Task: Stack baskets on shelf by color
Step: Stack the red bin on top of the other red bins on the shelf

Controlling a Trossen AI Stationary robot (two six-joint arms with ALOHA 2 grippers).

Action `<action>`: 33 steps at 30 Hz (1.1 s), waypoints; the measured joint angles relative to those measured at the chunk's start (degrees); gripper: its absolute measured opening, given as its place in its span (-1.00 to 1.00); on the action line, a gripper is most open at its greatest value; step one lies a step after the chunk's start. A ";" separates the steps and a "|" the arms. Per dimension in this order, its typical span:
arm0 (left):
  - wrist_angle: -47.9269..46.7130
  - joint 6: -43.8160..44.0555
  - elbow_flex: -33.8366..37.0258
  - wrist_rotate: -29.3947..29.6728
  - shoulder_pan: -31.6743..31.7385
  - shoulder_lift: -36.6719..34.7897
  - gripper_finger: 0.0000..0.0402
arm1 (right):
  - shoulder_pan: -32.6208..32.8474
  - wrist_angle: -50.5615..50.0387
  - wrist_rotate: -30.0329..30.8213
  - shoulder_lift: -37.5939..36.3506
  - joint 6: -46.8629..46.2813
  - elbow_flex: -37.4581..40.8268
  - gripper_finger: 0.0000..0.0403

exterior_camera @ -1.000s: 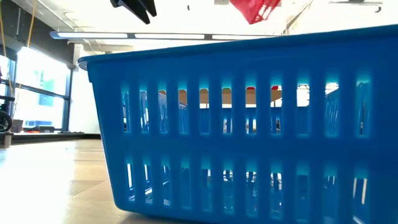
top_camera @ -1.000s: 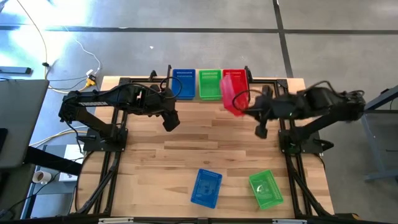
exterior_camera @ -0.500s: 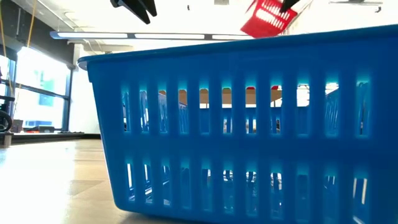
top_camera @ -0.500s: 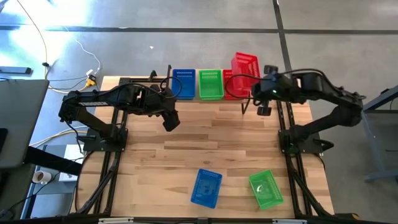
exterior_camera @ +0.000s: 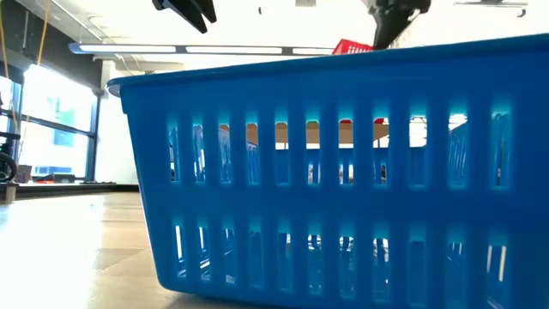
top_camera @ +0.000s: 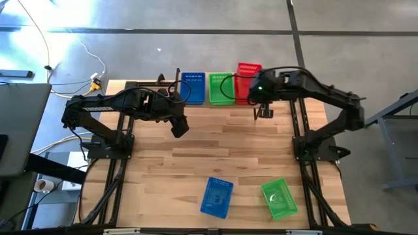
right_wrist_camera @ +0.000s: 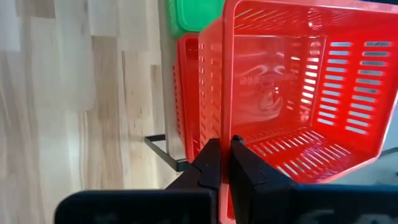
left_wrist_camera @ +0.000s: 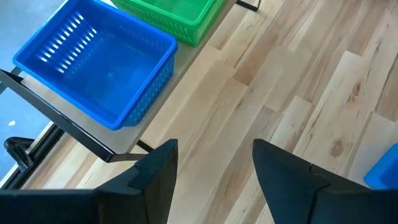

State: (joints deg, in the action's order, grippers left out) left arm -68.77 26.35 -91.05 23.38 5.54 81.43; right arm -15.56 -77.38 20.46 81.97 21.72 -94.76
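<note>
On the shelf [left_wrist_camera: 158, 112] at the table's far edge stand a blue basket [top_camera: 192, 88], a green basket [top_camera: 221, 88] and a red basket [right_wrist_camera: 188, 93], each on its bottom. My right gripper [top_camera: 258, 93] is shut on a second red basket [top_camera: 248, 73], just above the shelved red one. My left gripper [top_camera: 179, 127] hovers open over the table, in front of the blue basket [left_wrist_camera: 93, 62]. A loose blue basket [top_camera: 217, 196] and a loose green one [top_camera: 279, 198] lie near the table's near edge. My right gripper pinches the held red basket's side wall at its rim [right_wrist_camera: 224, 121], one finger [right_wrist_camera: 210, 163] outside and one [right_wrist_camera: 244, 163] inside. The basket sits about level, opening up, over the shelved red basket. Whether the two touch cannot be told.
The loose blue basket [exterior_camera: 343, 163] stands right before the low camera and hides most of the table there. Black shelf legs [right_wrist_camera: 160, 146] stand at the shelf's front. Bare wood lies between the shelf and the two loose baskets.
My right gripper has carried the red basket from in front of the shelf toward the far edge, first up, then down over the shelved red basket. The basket has turned from tilted to about level. The gripper has stayed shut on it.
</note>
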 joint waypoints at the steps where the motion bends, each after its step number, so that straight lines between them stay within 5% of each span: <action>1: -0.01 0.01 0.00 0.00 0.00 0.00 -0.02 | -0.29 -0.06 -0.33 0.63 -0.06 0.02 -1.00; 26: -0.02 0.02 0.00 -0.02 -0.02 0.00 -0.02 | -2.09 -2.65 -0.75 7.39 0.22 0.02 -0.99; 33: -0.02 1.20 0.00 -0.02 0.00 0.00 -0.02 | -2.09 -2.52 -0.95 7.39 0.22 0.02 -0.68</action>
State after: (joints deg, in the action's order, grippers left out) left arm -68.79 27.55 -91.05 23.35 5.54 81.43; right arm -17.65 -79.90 19.51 89.36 21.94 -94.74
